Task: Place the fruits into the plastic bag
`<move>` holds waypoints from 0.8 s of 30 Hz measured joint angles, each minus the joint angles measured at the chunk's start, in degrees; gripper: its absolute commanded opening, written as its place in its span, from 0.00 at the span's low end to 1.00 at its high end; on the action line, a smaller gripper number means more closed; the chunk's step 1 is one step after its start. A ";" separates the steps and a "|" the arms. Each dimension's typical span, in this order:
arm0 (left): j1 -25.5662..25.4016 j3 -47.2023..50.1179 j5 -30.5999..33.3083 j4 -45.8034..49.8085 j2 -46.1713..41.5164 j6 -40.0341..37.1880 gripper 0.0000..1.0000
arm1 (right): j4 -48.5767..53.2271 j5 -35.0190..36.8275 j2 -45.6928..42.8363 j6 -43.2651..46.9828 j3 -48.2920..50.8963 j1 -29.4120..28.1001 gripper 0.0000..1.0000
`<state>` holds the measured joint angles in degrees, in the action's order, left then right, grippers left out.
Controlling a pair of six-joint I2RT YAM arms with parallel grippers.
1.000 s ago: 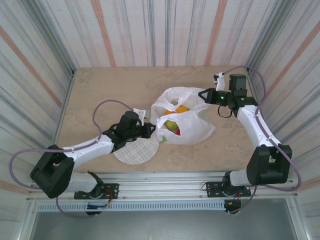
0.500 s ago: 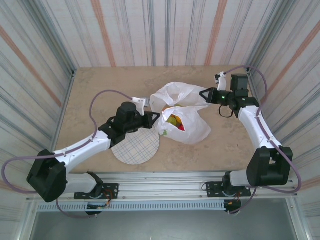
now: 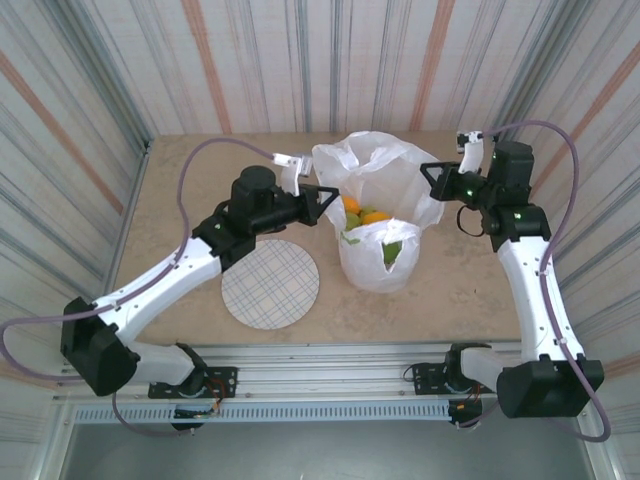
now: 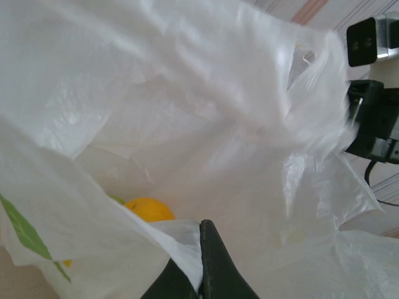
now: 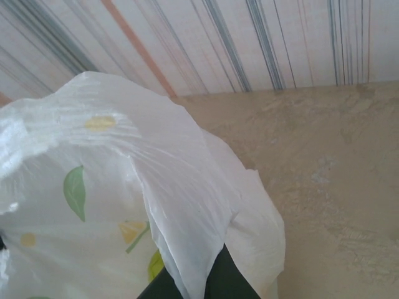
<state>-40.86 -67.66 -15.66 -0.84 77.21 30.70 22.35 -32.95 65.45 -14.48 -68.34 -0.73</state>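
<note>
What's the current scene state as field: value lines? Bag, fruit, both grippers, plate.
bag: large thin white translucent plastic bag, held upright, mouth open
fruits: small glossy orange and green fruits inside the bag
left gripper: shut on bag edge
right gripper: shut on opposite edge
plate: round plaid plate, flat on beige table

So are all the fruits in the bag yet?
Looks nearly finished. Every one of the fruits I can spot, orange and green ones, sits inside the plastic bag. In hand: the left gripper and right gripper each pinch the bag's top, holding it upright. Left, probably: just letting go.
</note>
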 measured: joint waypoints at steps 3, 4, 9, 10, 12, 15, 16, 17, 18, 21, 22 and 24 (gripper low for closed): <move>0.81 -1.36 -0.87 0.70 3.30 -0.09 0.00 | -0.04 0.22 0.48 -0.11 2.84 -0.04 0.00; 1.07 -1.36 -1.03 0.83 4.31 -0.15 0.00 | -0.09 0.22 0.83 -0.13 3.69 -0.04 0.00; 1.38 -1.81 -1.09 1.46 9.35 -0.50 0.03 | -1.03 0.46 2.73 -0.15 5.68 -0.04 0.00; 1.49 -1.99 -1.07 1.49 10.43 -0.50 0.06 | -1.33 0.61 3.26 -0.15 5.68 -0.04 0.01; 1.97 -2.36 -1.09 1.53 12.26 -0.50 0.10 | -1.99 0.83 4.31 -0.15 5.68 -0.04 0.05; 3.13 -2.64 -1.40 1.51 14.60 -0.26 0.20 | -2.73 1.27 5.81 -0.31 5.68 -0.04 0.11; 3.43 -2.64 -1.51 1.62 15.08 -0.31 0.23 | -2.86 1.40 6.25 -0.37 5.68 -0.04 0.13; 3.72 -2.64 -1.53 1.68 15.28 -0.33 0.27 | -2.95 1.49 6.54 -0.46 5.68 -0.04 0.16; 3.98 -2.64 -1.49 1.90 15.30 -0.26 0.32 | -3.04 1.64 6.69 -0.55 5.68 -0.04 0.19; 4.17 -2.73 -1.38 1.92 15.26 -0.85 0.42 | -3.06 1.70 6.75 -0.92 5.57 -0.04 0.29; 4.17 -2.73 -1.27 1.97 15.23 -1.14 0.45 | -3.06 1.70 6.75 -1.16 5.49 -0.04 0.32; 4.17 -2.73 -0.72 2.60 14.82 -1.95 0.52 | -2.82 1.73 6.75 -1.42 4.83 -0.04 0.41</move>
<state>-36.69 -70.39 -16.38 1.76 92.03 28.75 19.53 -31.22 72.20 -15.90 -63.51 -0.78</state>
